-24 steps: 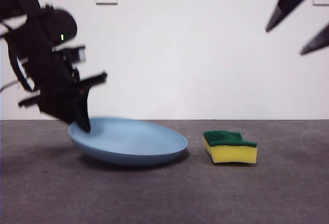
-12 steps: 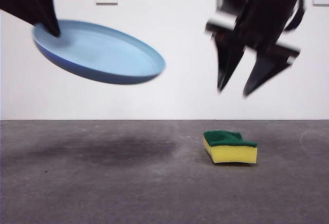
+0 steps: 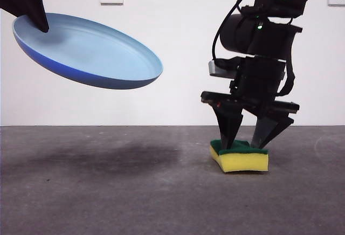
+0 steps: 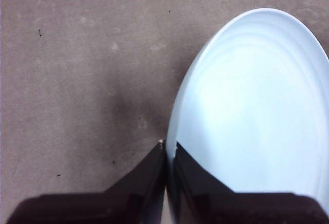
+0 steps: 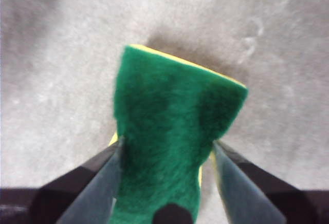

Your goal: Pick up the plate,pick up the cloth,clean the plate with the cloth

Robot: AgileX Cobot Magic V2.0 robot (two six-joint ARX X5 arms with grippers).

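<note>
The left hand [image 4: 167, 154] pinches the rim of the round light-blue plastic plate [image 3: 89, 52], held tilted high above the grey tabletop [image 3: 108, 192]. The right hand [image 3: 247, 138], spread, straddles the yellow-and-green sponge cloth [image 3: 240, 157] lying there. Picking up the cloth is in hand; next, the jaws must close and lift.

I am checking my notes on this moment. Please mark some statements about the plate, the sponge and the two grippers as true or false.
1. The plate is in the air, tilted. True.
2. The left gripper pinches the plate's rim. True.
3. The sponge is lifted off the table. False: it lies on the table.
4. The right gripper has one finger on each side of the sponge. True.
5. The sponge's yellow side faces up. False: green faces up.
</note>
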